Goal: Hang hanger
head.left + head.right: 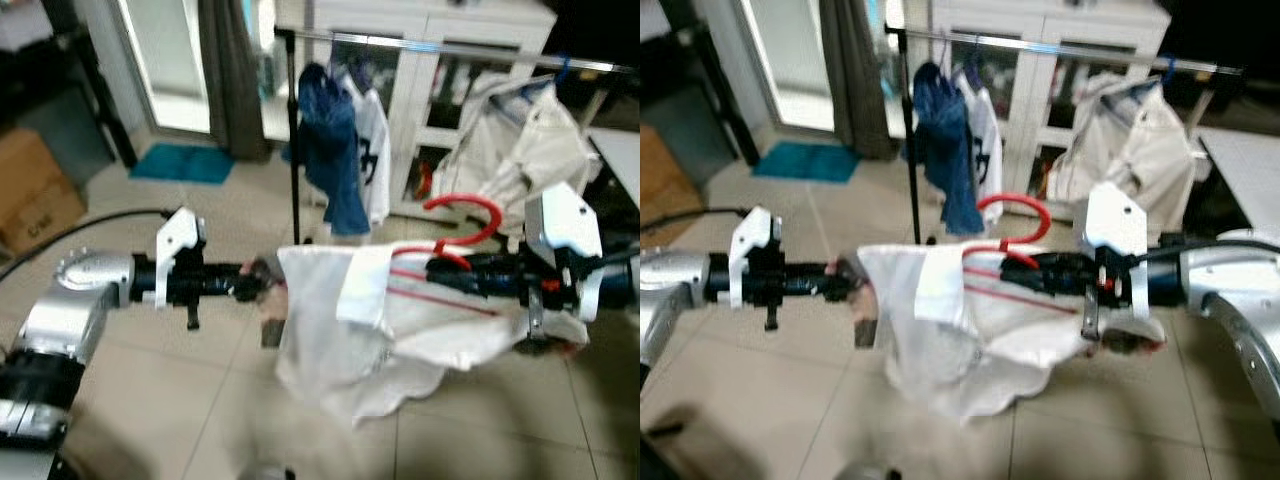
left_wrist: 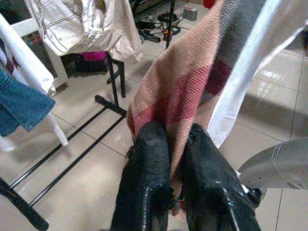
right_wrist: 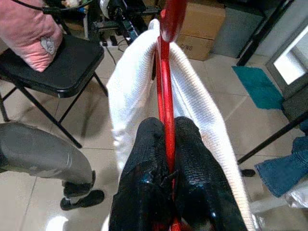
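Pale glossy floor tiles (image 1: 200, 420) are seen nearest, beneath both silver arms, which are held out level and pointed toward each other. Between them a white cloth garment (image 1: 400, 330) is stretched and sags toward the floor. The left pincer (image 1: 258, 280) is pressed together on a fold of pink-and-red woven cloth (image 2: 178, 91) at the garment's left edge; in the left wrist view its black fingers (image 2: 147, 168) are seen clamped on that fold. The right pincer (image 1: 445, 268) is closed on the red plastic hanger (image 1: 465, 222); in the right wrist view the red bar (image 3: 166, 110) is seen running between the two fingers, with white knit fabric draped over it on both sides. The hanger is therefore held in the air within the garment, its curved hook standing up above the right pincer and well short of the rail.

Farther back, a black clothes stand with a metal rail (image 1: 440, 47) is recorded. A blue denim garment (image 1: 335, 150) and a white one beside it hang at the rail's left end, and a cream jacket (image 1: 520, 140) hangs toward the right end. A white cabinet (image 1: 420, 60) stands behind the rail. A teal floor mat (image 1: 185, 162) lies by a dark curtain at the far left, and a brown cardboard box (image 1: 30, 190) is noted at the left edge.
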You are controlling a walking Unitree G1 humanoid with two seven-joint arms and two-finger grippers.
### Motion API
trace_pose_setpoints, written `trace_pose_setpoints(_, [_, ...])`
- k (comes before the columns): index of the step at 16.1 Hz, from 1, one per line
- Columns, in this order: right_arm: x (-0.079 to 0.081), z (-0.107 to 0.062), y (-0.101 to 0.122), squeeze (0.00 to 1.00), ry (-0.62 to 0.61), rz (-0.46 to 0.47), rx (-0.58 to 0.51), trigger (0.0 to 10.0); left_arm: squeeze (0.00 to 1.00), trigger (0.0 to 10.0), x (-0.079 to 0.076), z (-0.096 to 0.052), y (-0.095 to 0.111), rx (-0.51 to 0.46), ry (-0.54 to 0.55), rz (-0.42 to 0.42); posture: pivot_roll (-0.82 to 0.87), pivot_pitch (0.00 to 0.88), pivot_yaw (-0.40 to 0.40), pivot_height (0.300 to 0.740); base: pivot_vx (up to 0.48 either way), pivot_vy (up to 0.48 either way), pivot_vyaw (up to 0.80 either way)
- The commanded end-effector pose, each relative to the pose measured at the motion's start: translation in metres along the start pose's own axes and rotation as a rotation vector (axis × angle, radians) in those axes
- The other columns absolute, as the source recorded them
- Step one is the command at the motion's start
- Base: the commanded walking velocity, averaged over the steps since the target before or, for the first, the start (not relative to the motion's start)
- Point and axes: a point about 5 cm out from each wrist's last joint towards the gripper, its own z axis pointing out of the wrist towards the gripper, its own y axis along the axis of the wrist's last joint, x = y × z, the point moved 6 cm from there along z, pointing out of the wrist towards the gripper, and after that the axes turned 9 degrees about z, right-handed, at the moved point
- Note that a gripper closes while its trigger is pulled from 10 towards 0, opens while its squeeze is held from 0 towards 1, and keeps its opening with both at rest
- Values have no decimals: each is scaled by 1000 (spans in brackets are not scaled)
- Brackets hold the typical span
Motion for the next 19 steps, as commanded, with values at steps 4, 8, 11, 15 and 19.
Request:
trace_pose_setpoints(4, [-2, -3, 6, 0, -4, -21, -11, 10000, 0, 0, 4, -3, 5, -20, 26, 0, -5, 0, 13, 740, 0, 0, 0])
trace_pose_setpoints(8, [-6, -5, 2, 0, -24, -9, -4, 10000, 0, 0, 12, -22, 2, -11, 91, -27, -4, 0, 15, 740, 0, 0, 0])
trace_pose_setpoints(11, [-9, -7, 2, 0, -37, -4, -7, 10000, 0, 0, 17, -36, -2, 1, 143, -43, -3, 0, 19, 740, 0, 0, 0])
trace_pose_setpoints(15, [-12, -10, 2, 0, -46, -4, -8, 10000, 0, 0, 22, -50, -8, 11, 211, -60, -1, 0, 17, 740, 0, 0, 0])
trace_pose_setpoints(19, [-15, -13, 2, 0, -59, -6, -6, 10000, 0, 0, 25, -60, -12, 19, 253, -69, -1, 0, 8, 740, 0, 0, 0])
